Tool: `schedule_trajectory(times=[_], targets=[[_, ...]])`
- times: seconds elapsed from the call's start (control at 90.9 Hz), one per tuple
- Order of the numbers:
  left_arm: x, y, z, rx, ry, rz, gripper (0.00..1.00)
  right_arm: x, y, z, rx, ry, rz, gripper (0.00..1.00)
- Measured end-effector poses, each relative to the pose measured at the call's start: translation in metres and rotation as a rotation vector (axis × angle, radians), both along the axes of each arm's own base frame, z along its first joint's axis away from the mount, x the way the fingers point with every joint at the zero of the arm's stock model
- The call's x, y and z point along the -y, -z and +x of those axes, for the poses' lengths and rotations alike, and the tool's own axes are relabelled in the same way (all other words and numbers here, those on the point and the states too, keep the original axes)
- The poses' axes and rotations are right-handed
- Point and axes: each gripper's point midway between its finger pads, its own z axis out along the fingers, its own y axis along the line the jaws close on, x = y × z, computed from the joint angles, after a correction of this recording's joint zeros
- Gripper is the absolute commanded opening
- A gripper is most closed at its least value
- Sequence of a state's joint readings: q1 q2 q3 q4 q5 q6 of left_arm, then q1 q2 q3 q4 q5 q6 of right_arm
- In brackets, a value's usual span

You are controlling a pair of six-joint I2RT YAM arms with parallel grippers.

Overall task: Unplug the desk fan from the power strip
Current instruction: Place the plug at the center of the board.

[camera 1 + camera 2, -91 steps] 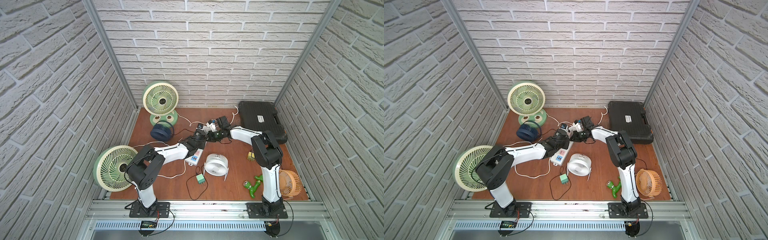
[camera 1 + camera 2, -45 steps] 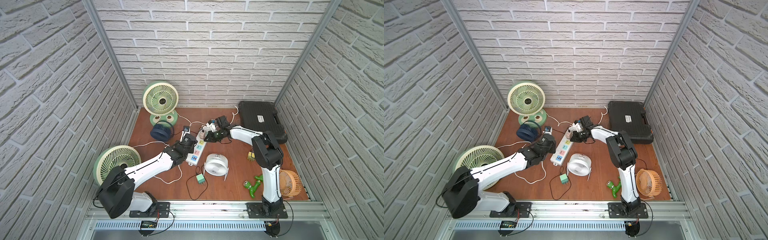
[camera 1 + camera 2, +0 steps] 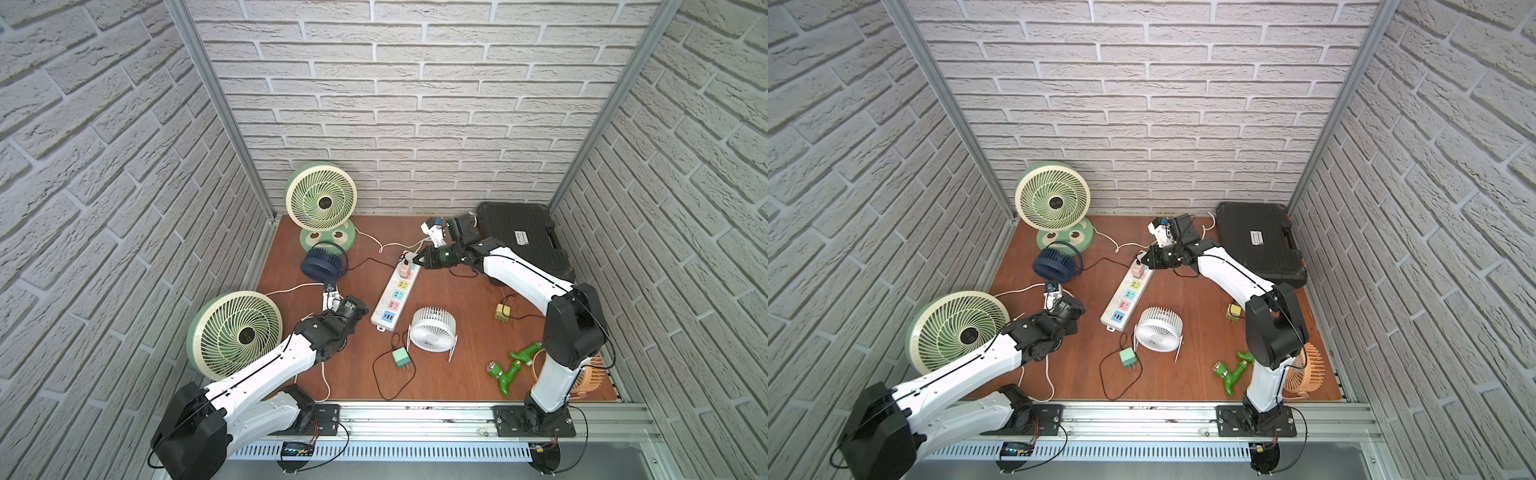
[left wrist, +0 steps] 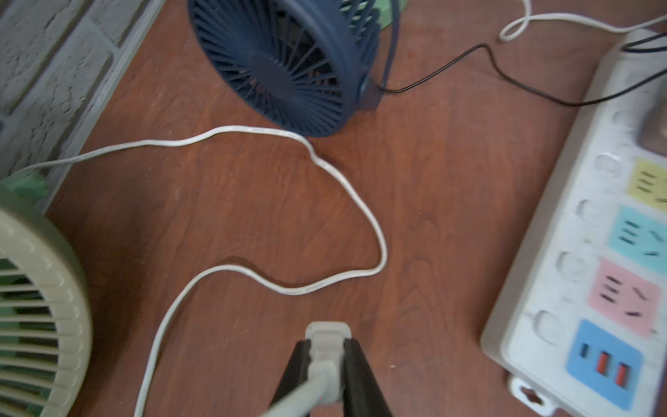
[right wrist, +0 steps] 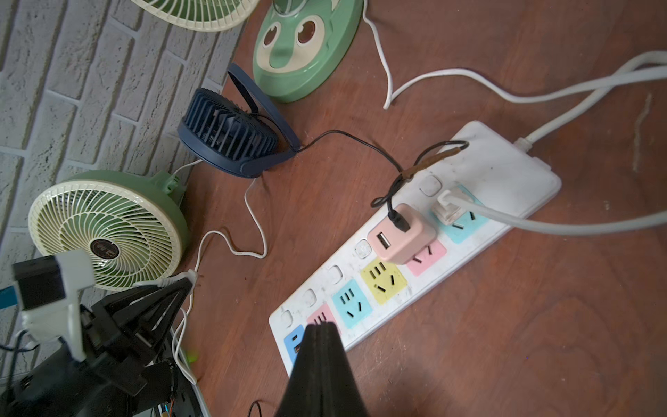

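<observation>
Bimanual cell, seen in both top views and both wrist views. The power strip (image 3: 395, 296) lies diagonally at mid-bench (image 3: 457, 286), between a navy fan (image 3: 321, 266) and a white fan (image 3: 432, 332), with its blue USB face toward the robot. The left pincer (image 4: 327, 344) pinches a white plug (image 4: 325, 361) between its two black fingers. The plug is clear of the strip, over bare wood beside the strip's blue end. The plug's white cord (image 4: 361, 209) loops across the bench toward the green-and-cream fan (image 3: 235, 334) at the front left. The right pincer (image 5: 319, 326) has its fingers pressed together, holding nothing. In a top view its tips sit at the strip's far end (image 3: 1144, 261), just beside a pink adapter (image 5: 400, 234); they are well above the strip, not touching it. A black cable (image 5: 361, 140) runs from that adapter to the navy fan. A second white plug (image 5: 447, 209) sits in the teal socket next to it.
</observation>
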State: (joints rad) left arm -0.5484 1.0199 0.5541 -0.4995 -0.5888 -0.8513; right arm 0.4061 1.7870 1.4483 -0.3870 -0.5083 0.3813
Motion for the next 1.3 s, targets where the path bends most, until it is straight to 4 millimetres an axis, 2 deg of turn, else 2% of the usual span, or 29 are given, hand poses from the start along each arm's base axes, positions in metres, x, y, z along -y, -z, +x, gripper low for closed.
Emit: schedule_trajectory(times=[0.099,0.209,0.451,0.55,0.825,0.979,1.056,1.188,1.298], targets=[[-0.015,0.011,-0.006,-0.022,-0.056,-0.018,0.00,0.003,-0.007,-0.003,0.015,0.006,-0.001,0.03],[-0.025,0.025,-0.011,-0.051,-0.097,-0.046,0.00,0.007,-0.006,-0.008,0.012,0.012,-0.014,0.03],[-0.030,0.043,-0.013,-0.080,-0.126,-0.105,0.00,0.012,0.000,-0.012,0.004,0.022,-0.035,0.03],[-0.030,0.044,-0.012,-0.081,-0.131,-0.123,0.05,0.012,0.000,-0.012,0.006,0.021,-0.037,0.03],[-0.029,0.034,-0.010,-0.042,-0.121,-0.148,0.39,0.012,0.000,-0.012,0.006,0.020,-0.037,0.03],[-0.031,0.027,-0.012,-0.026,-0.117,-0.142,0.52,0.012,0.000,-0.012,0.007,0.020,-0.038,0.03],[-0.032,0.022,-0.011,-0.019,-0.113,-0.136,0.56,0.012,0.001,-0.012,0.007,0.019,-0.038,0.03],[-0.029,0.010,-0.007,0.004,-0.095,-0.132,0.56,0.012,0.001,-0.012,0.008,0.019,-0.039,0.03],[-0.018,-0.007,0.001,0.036,-0.046,-0.127,0.56,0.012,0.002,-0.012,0.006,0.018,-0.040,0.03]])
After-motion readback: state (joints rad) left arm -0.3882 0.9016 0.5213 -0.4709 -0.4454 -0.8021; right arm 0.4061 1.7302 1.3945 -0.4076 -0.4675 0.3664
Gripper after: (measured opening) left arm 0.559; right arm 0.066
